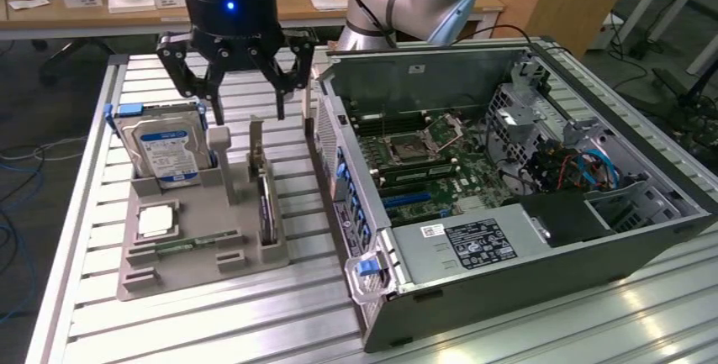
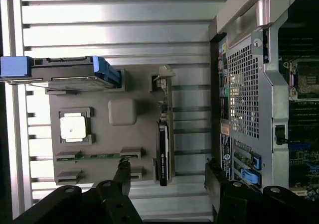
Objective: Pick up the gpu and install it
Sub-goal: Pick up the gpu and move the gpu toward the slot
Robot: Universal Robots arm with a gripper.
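The gpu [image 1: 265, 206] is a thin dark card standing on edge in a slot of the grey holder tray [image 1: 202, 273], its silvery bracket [image 1: 256, 140] pointing up at the far end. In the wrist view the gpu [image 2: 163, 139] runs along the edge of the tray [image 2: 137, 139] nearest the computer case. My gripper [image 1: 249, 114] hangs open above the card's bracket end, holding nothing. In the wrist view the gripper [image 2: 167, 170] has one finger on each side of the card's line, with space between fingers and card.
On the same tray stand a silver hard drive [image 1: 168, 150] in a blue frame, a square processor chip [image 1: 157, 219] and a narrow green memory stick [image 1: 185, 245]. The open computer case [image 1: 505, 171] lies just beside the tray on the exterior view's right. Everything sits on a slatted aluminium table [image 1: 224, 330].
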